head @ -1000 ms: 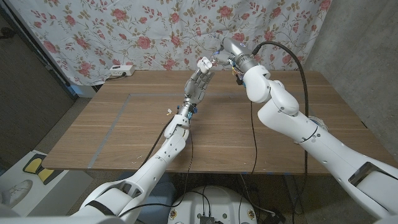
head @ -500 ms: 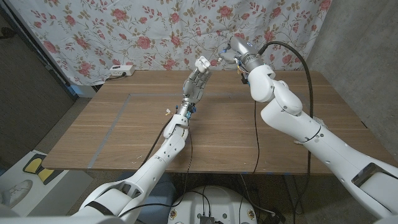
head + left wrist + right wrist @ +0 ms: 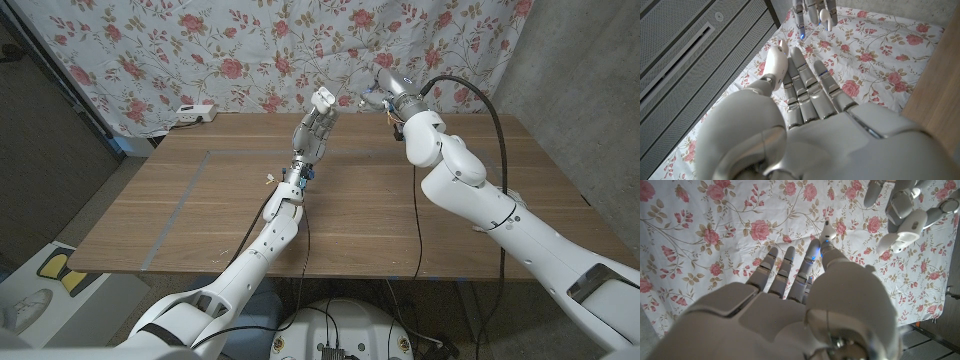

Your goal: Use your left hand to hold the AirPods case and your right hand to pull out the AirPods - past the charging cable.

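- Holding the AirPods case [image 3: 324,99] up above the far half of the wooden table [image 3: 200,200], the left hand [image 3: 315,130] has its fingers wrapped around the lower part of the white case, and the lid end sticks out above the fingertips (head view).
- From the right wrist view, the case [image 3: 907,222] shows as a white rounded body with its lid swung open, gripped among the left hand's fingers [image 3: 875,192].
- Right hand [image 3: 380,90] – raised at about 3 o'clock from the case and apart from it, in front of the floral curtain [image 3: 200,50].
- A single white AirPod [image 3: 826,230] sits at the tips of the right hand's fingers [image 3: 810,260] – it looks pinched there, stem pointing away from the palm, while the remaining fingers reach out nearly straight.
- The left wrist view gives the same earbud [image 3: 825,16] against the right hand's fingertips [image 3: 805,10], with a small blue light on one finger.
- In that view the left hand [image 3: 810,100] is seen from its palm side; the case itself shows in white between the thumb and fingers.
- A white power strip [image 3: 192,114] lies at the table's far edge, at roughly 10 o'clock from the left hand and well apart from it.
- Black cables [image 3: 465,85] loop along the right arm (and another runs down the left forearm).
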Tool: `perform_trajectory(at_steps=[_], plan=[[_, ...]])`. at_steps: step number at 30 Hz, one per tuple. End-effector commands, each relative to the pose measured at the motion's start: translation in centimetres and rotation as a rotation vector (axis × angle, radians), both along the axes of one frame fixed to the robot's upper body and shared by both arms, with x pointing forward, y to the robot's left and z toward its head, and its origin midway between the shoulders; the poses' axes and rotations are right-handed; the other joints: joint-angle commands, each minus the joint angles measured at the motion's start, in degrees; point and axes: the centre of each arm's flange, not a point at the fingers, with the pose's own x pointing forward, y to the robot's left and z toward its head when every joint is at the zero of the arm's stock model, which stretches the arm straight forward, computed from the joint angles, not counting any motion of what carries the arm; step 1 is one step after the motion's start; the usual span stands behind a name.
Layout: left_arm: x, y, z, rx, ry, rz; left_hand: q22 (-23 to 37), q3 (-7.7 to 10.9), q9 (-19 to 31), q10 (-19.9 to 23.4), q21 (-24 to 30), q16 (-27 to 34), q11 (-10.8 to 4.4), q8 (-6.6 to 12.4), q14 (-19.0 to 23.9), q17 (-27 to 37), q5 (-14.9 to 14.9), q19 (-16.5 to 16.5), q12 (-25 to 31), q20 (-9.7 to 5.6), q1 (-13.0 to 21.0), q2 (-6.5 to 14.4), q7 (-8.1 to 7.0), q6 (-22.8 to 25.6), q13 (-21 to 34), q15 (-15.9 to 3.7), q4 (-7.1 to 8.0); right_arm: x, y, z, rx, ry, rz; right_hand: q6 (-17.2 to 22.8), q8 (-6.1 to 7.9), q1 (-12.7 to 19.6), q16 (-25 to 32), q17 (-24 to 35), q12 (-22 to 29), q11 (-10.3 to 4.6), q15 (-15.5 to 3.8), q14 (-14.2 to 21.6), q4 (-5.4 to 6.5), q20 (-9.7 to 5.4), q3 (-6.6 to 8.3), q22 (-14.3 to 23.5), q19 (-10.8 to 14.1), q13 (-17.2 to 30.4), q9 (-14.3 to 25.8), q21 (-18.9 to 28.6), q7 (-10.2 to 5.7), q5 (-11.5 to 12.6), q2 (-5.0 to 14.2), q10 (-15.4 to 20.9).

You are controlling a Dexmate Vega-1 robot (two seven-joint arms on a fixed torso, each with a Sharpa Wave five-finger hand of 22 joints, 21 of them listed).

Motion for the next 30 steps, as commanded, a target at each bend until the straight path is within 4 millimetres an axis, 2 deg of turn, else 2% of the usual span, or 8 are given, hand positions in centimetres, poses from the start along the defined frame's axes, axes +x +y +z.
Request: perform_trajectory(at_steps=[1,13,30], plan=[[-0.1,-0.1,0.2,-0.023,0.008,-0.046,0.12,2.50,18.29,2.30,0.60,-0.20,-2.03,3.59,0.03,0.01,0.52,-0.21,-0.12,-0.06,0.48,0.89,-3.27,4.49,0.23,-0.13,-1.66,1.7,-0.9,-1.5,0.026,0.048,-0.027,0.77,0.23,0.68,0.20,0.14,0.39,-0.19,-9.04,0.27,-0.01,-0.19,-0.27,0.06,0.23,0.09,0.32,0.21,0.02,-0.11,-0.09,0.30],[-0.2,0.0,0.4,-0.024,-0.004,-0.046,0.06,2.52,18.08,2.50,0.94,-0.17,-1.99,3.58,0.20,-0.12,0.52,-0.19,-0.35,-0.17,0.48,0.90,-2.98,4.51,-0.13,-0.13,-1.77,3.4,-1.2,-3.2,0.034,0.077,-0.049,1.19,0.22,0.65,-0.05,0.12,0.66,-0.35,-9.00,-0.07,0.14,-0.32,-0.49,0.06,0.30,0.22,0.34,0.22,-0.14,-0.10,-0.05,0.12],[-0.5,0.6,0.5,-0.021,-0.012,-0.034,-0.07,2.51,17.79,2.29,1.32,-0.21,-2.16,3.54,-0.18,-0.10,0.50,-0.38,-0.52,-0.16,0.51,0.92,-2.89,4.54,-0.06,0.06,-1.96,6.2,-1.2,-5.8,0.037,0.127,-0.072,1.75,0.15,0.59,-0.51,0.01,0.89,-0.77,-9.09,-0.37,0.33,-1.69,-0.81,0.07,1.66,0.09,0.37,0.67,-0.34,-0.07,-0.03,-0.21]])
